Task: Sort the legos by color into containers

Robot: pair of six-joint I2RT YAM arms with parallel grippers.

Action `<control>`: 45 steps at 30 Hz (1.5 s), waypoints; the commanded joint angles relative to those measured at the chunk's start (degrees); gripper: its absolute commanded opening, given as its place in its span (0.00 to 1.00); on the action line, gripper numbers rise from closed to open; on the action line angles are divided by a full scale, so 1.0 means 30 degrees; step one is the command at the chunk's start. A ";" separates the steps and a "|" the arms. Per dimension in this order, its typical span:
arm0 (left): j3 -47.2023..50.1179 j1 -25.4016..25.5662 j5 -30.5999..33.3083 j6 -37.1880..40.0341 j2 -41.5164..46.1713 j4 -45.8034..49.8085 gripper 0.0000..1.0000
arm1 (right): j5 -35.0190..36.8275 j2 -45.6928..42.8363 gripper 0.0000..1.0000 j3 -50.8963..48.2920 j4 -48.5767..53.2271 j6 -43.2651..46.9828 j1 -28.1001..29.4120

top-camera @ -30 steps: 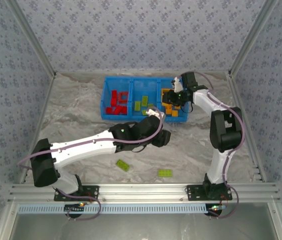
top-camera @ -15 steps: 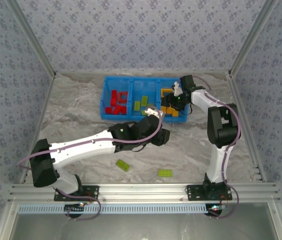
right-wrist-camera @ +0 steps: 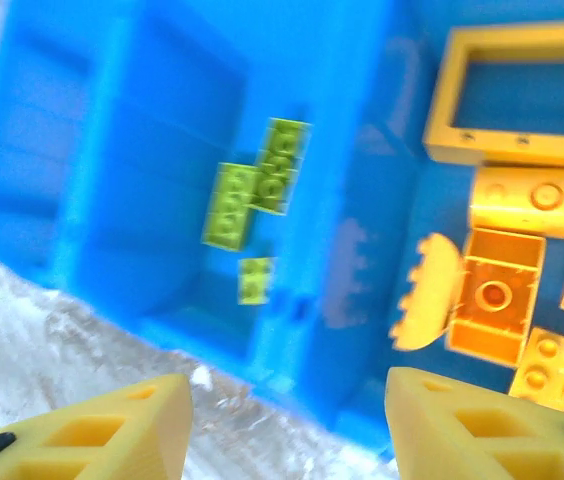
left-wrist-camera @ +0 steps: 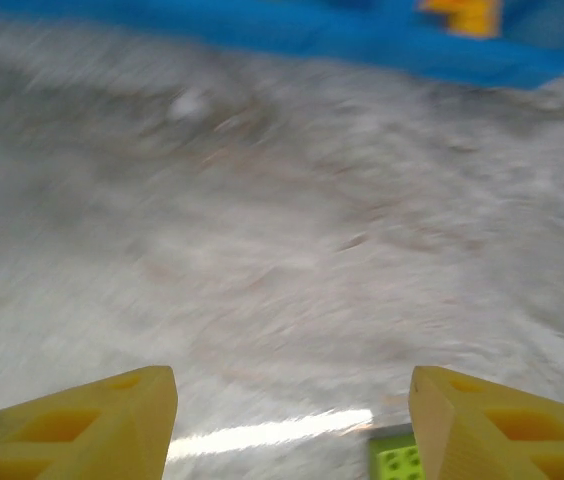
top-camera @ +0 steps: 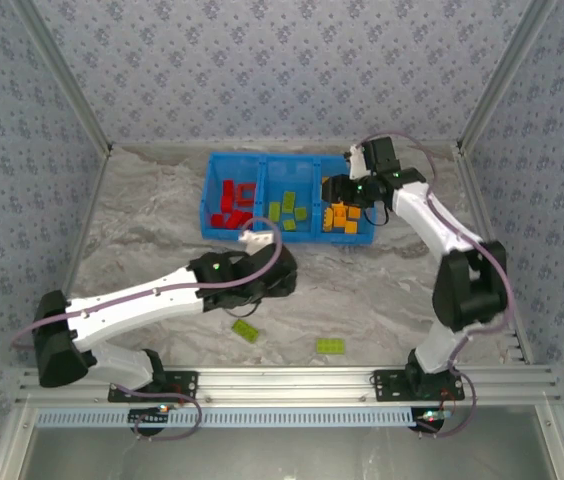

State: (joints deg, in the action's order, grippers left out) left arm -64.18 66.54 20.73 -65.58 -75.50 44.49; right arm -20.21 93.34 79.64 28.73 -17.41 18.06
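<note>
While the left pincer (left-wrist-camera: 292,400) gapes empty over the desk (left-wrist-camera: 262,250), we record the right pincer (right-wrist-camera: 287,410) open, empty, above the blue tray (right-wrist-camera: 112,130).

my left wrist view smeared | lime green brick (left-wrist-camera: 394,463) cut by bottom edge | orange brick (left-wrist-camera: 467,15) clipped at top | my right wrist: orange frame (right-wrist-camera: 507,152) clipped at right edge

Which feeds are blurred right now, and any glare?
Left wrist: motion smear across the table, a glare streak low down, green brick readable. Right wrist: slightly soft, tray and orange bricks legible. Top external: sharp, evenly lit.
</note>
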 commanded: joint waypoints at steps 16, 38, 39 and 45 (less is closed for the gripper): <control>0.7258 -0.1068 -0.5394 -1.5456 0.0012 -0.2961 0.80 | 1.0500 -1.4126 0.60 -1.2507 -0.1820 -0.0155 1.7690; 0.7101 -0.2285 -0.4297 -1.3338 -0.2078 -0.3923 0.30 | 1.3246 -1.4678 0.61 -1.1814 -0.0173 -0.1336 2.0303; 0.6891 -0.2343 -0.3914 -1.2833 -0.1873 -0.3686 0.28 | 1.3345 -1.4729 0.61 -1.1807 -0.0115 -0.1353 2.0311; 0.4166 -0.2935 -0.1859 -0.8919 -0.0835 -0.1324 0.27 | 1.4894 -1.5050 0.61 -1.1173 0.0178 -0.1441 2.0260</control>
State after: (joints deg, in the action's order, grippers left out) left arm -46.33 58.61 9.96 -100.47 -80.66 35.46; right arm 19.97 49.50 43.13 28.12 -20.60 78.54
